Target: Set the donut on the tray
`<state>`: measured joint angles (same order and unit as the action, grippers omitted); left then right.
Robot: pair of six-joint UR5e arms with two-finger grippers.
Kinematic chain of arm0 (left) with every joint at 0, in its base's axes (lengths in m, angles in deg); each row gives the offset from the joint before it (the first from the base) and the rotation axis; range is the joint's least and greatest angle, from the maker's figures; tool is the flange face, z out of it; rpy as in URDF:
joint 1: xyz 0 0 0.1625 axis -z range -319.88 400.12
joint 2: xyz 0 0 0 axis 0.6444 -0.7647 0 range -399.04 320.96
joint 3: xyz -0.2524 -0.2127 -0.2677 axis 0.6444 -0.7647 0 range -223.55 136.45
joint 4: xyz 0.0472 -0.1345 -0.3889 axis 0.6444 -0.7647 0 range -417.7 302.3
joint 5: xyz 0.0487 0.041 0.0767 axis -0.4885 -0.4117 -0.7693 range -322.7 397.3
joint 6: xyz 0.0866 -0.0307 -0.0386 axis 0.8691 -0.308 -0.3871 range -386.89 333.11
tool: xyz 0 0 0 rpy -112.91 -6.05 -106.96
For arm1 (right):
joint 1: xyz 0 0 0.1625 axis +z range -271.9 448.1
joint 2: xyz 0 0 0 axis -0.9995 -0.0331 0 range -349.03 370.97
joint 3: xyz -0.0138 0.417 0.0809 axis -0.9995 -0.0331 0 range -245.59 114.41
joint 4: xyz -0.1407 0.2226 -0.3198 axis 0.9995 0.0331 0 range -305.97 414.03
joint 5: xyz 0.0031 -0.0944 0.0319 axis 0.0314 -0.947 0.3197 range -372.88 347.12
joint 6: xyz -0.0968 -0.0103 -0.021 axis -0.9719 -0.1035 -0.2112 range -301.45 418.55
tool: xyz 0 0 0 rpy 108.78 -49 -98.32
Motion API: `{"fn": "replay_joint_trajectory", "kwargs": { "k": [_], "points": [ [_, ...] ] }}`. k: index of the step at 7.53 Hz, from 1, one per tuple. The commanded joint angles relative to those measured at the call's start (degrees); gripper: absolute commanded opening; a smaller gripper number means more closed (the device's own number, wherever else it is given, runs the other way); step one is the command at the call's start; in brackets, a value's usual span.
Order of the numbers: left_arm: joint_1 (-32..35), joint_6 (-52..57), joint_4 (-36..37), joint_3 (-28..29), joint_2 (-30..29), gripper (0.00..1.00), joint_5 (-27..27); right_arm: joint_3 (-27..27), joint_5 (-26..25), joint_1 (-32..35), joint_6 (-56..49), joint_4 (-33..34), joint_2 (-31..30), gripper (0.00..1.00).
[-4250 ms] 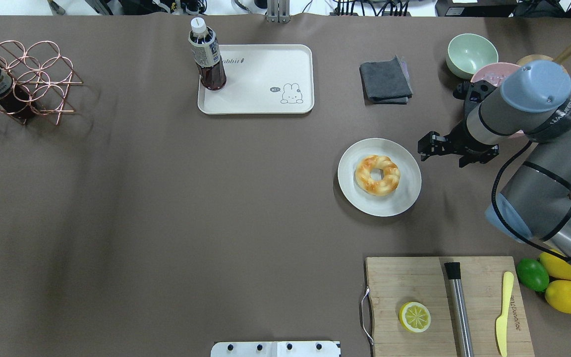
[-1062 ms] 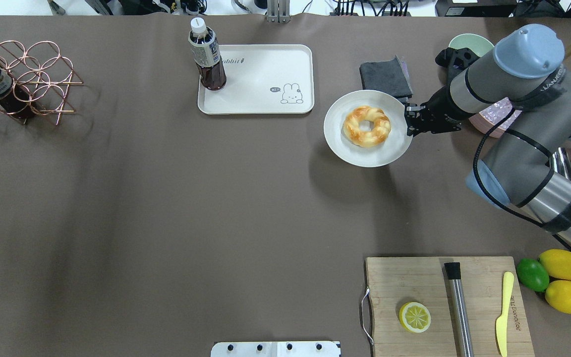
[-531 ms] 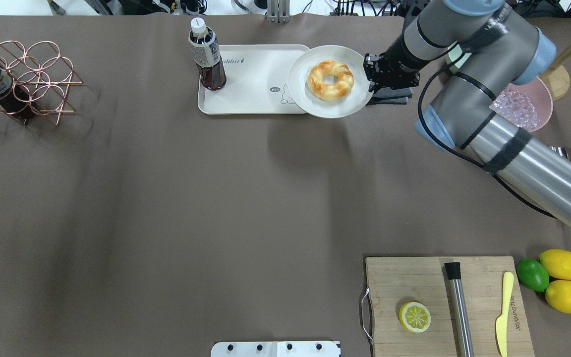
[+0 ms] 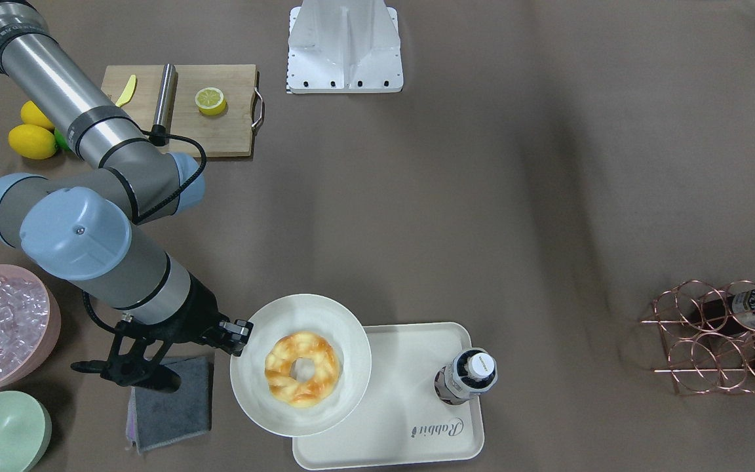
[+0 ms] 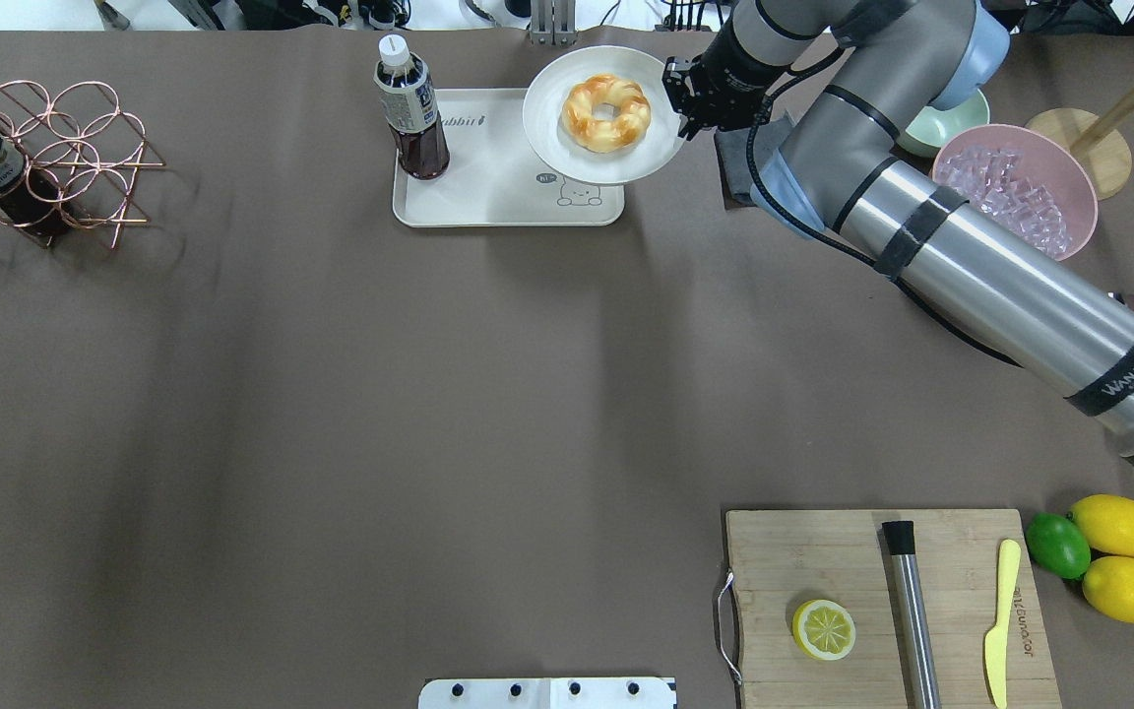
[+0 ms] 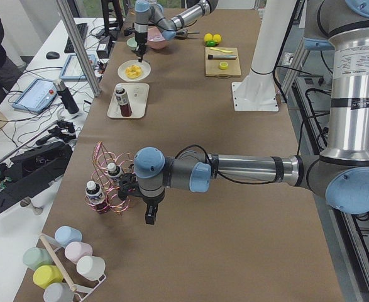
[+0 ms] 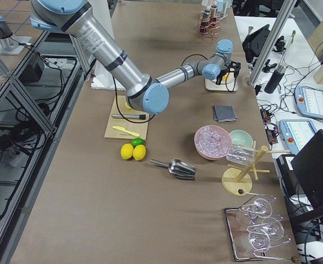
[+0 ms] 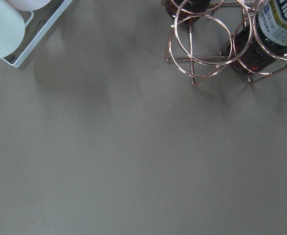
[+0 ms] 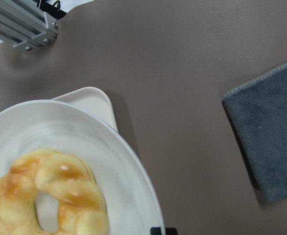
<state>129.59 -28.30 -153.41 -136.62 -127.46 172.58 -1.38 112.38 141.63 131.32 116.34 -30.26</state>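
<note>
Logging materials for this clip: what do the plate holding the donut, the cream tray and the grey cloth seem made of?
The plate: off-white, matte, thin rim, no sharp glare; probably melamine or plastic, though glazed ceramic isn't excluded. The tray: same cream matte look with printed script, likely plastic. The cloth: textile, soft napped surface with a stitched edge, perhaps microfibre.

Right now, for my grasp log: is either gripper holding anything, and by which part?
The right gripper pinches the round plate by its rim, on the arm's side; the donut just lies on it. The left gripper: empty.
</note>
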Motion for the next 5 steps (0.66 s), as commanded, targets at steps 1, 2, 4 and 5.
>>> {"fn": "replay_joint_trajectory", "kwargs": {
  "k": [1,2,4,5],
  "points": [
    [0.0,0.0,0.0,0.0,0.0,0.99,0.1,-10.0,-0.4,-0.7,0.0,-1.3,7.2,0.0],
    [0.0,0.0,0.0,-0.1,0.0,0.99,0.1,-12.6,-0.7,-1.6,-0.2,-2.8,7.7,0.0],
    [0.0,0.0,0.0,-0.2,0.0,0.99,0.1,-15.6,-2.1,-3.8,-0.3,-5.1,8.7,0.0],
    [0.0,0.1,0.0,-0.4,1.0,0.99,0.1,-15.8,-2.2,-4.4,-0.3,-5.1,9.4,0.0]
  ]
}}
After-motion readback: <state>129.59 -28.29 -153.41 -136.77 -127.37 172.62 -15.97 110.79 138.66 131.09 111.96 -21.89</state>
